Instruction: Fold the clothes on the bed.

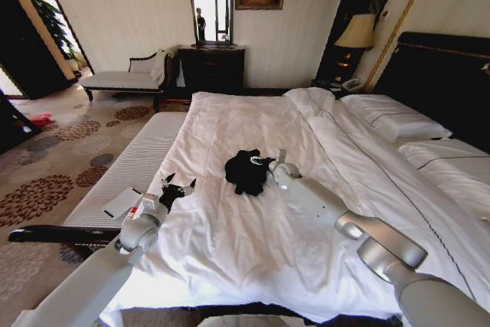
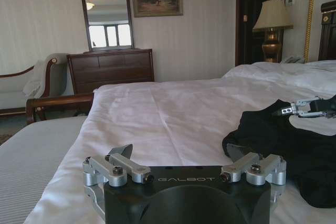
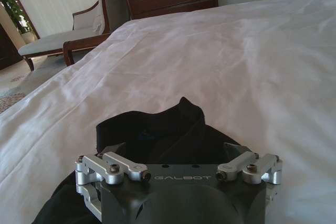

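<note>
You see the black T-shirt (image 1: 246,171) bunched at the frame's centre on the white bed (image 1: 253,120), your right gripper (image 1: 273,160) spread over its right edge, your left gripper (image 1: 178,184) released, lower left of it.

Soft matt black cloth T-shirt (image 1: 246,171), smooth white cotton duvet (image 1: 253,120) faintly creased, brushed metal and matt black plastic left tool (image 2: 185,161), glossy dark wooden dresser (image 2: 111,70)

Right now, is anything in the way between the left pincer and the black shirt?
Nothing visible. Only bare white duvet lies between the open left pincer and the crumpled shirt. The right pincer is at the shirt's far side.
</note>
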Available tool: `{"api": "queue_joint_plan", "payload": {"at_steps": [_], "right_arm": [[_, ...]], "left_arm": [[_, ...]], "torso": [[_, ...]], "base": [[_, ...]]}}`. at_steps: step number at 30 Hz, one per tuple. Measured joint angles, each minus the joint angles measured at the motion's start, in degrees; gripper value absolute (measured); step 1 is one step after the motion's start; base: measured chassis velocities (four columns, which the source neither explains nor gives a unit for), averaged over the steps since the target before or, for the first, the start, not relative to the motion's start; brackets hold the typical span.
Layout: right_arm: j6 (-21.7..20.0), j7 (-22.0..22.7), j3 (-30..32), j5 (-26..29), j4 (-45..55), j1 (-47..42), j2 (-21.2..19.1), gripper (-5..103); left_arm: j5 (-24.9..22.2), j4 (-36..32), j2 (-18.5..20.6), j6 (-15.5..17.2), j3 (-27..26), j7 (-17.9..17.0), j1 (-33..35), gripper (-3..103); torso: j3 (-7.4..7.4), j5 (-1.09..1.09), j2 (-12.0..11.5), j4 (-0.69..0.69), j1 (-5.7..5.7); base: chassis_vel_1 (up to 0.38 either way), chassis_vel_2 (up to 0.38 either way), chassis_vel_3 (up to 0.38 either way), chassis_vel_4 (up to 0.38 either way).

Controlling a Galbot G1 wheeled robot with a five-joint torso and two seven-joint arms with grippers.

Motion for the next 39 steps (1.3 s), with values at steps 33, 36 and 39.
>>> {"api": "queue_joint_plan", "payload": {"at_steps": [33, 36, 39], "right_arm": [[1.8, -0.8, -1.6, -3.7, -3.5, 0.3, 0.5, 3], [1.9, -0.9, -2.1, -4.2, -3.2, 0.6, 0.0, 1], [2.2, -1.1, -2.5, -5.0, -2.6, 0.9, -0.7, 0]], "left_arm": [[0.5, 0.7, -0.8, 0.1, 3.0, -0.2, -1.5, 100], [-0.1, 0.7, -0.7, 0.5, 3.9, -0.4, -2.3, 100], [-1.1, 0.7, -0.4, 1.3, 5.7, -0.7, -4.0, 100]], "torso": [[0.00, 0.00, 0.0, 0.00, 0.00], [0.00, 0.00, 0.0, -0.01, 0.00], [0.00, 0.00, 0.0, -0.02, 0.00]], "base": [[0.000, 0.000, 0.000, 0.000], [0.000, 0.000, 0.000, 0.000], [0.000, 0.000, 0.000, 0.000]]}}
